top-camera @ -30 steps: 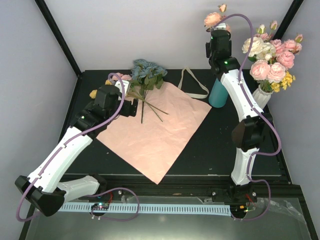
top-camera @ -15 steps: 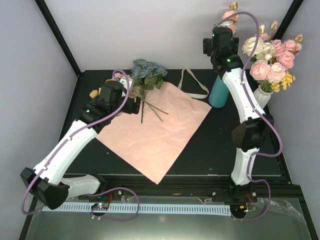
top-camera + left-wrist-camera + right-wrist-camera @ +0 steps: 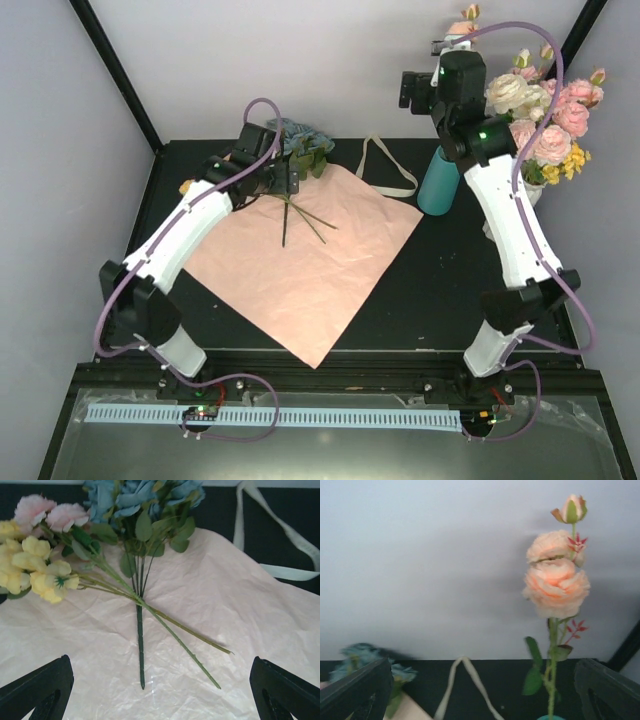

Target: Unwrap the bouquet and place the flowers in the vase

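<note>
Left gripper (image 3: 160, 692) is well above the pink paper (image 3: 310, 270), jaws spread as wide as they go and nothing between them. The paper is spread flat on the black table (image 3: 430, 290). The flowers (image 3: 140, 605) lie loose toward its 11 o'clock corner, thin green stems fanning down toward 5 and 6 o'clock in the left wrist view. There the blue blossoms (image 3: 137, 495) sit at 12 o'clock, and the yellow blooms (image 3: 35, 565) and small pink roses (image 3: 47, 512) at 10. The cream ribbon (image 3: 385, 170) lies looped on the table at the paper's 1 o'clock edge. At 2 o'clock from the paper stands the teal vase (image 3: 437, 185), with one pink rose stem (image 3: 556, 585) upright in it. The right gripper (image 3: 480, 692) is high up beside that stem, fingers fully apart and gripping nothing, the rose clear of both. Just at 3 o'clock of the teal vase is the white vase (image 3: 525, 190) with its bigger roses.
</note>
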Controlling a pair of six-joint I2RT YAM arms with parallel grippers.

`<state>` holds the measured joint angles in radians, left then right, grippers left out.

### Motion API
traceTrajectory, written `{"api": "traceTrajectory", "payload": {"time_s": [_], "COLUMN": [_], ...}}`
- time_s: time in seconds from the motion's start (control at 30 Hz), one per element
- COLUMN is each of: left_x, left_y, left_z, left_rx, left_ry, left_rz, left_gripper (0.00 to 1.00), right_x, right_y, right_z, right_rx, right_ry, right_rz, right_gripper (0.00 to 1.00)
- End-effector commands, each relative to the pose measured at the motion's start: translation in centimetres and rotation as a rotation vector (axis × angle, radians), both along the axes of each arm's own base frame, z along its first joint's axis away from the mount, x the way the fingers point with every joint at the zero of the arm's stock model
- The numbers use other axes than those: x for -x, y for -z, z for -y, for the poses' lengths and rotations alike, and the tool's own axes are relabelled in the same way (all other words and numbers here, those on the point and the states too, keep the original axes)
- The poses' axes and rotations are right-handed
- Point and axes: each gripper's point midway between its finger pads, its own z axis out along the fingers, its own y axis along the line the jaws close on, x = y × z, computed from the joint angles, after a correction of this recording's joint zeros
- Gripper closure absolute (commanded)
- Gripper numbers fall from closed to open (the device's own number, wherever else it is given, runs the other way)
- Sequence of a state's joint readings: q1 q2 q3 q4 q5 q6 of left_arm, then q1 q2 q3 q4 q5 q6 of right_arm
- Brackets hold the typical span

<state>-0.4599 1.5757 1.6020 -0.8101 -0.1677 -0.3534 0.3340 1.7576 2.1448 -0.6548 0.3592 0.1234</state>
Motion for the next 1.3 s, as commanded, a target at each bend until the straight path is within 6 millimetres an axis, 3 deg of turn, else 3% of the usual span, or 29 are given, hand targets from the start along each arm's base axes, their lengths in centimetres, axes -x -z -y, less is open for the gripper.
{"api": "traceTrajectory", "payload": {"time_s": [0.0, 0.13, 0.27, 0.4, 0.57, 0.73, 0.87, 1.27], "left_x": [-1.4, -3.5, -4.6, -4.0, -3.5, -3.6, -3.1, -3.7], "left_y": [2.5, 5.7, 9.1, 13.3, 17.2, 19.7, 21.7, 24.1], "left_z": [-1.5, -1.9, -0.6, 1.5, 3.6, 5.8, 6.4, 7.4], "left_rx": [0.052, 0.179, 0.266, 0.309, 0.338, 0.391, 0.404, 0.427], "left_ry": [-0.164, -0.28, -0.332, -0.317, -0.271, -0.241, -0.268, -0.265], "left_rz": [-0.147, -0.273, -0.403, -0.541, -0.638, -0.698, -0.753, -0.776], "left_gripper": [0.02, 0.09, 0.16, 0.21, 0.25, 0.31, 0.38, 0.72], "right_x": [2.8, 4.5, 6.0, 7.0, 8.1, 9.0, 9.5, 10.2], "right_y": [-0.4, 0.4, 1.9, 2.8, 2.7, 3.1, 3.4, 3.4], "right_z": [-2.5, -4.6, -5.8, -5.6, -5.1, -4.3, -3.8, -3.7], "right_rx": [-0.095, -0.174, -0.204, -0.202, -0.186, -0.153, -0.137, -0.136], "right_ry": [-0.116, -0.203, -0.257, -0.263, -0.268, -0.256, -0.247, -0.26], "right_rz": [-0.024, -0.069, -0.12, -0.145, -0.138, -0.138, -0.139, -0.133], "right_gripper": [0.0, 0.0, 0.0, 0.0, 0.0, 0.0, 0.0, 0.0]}}
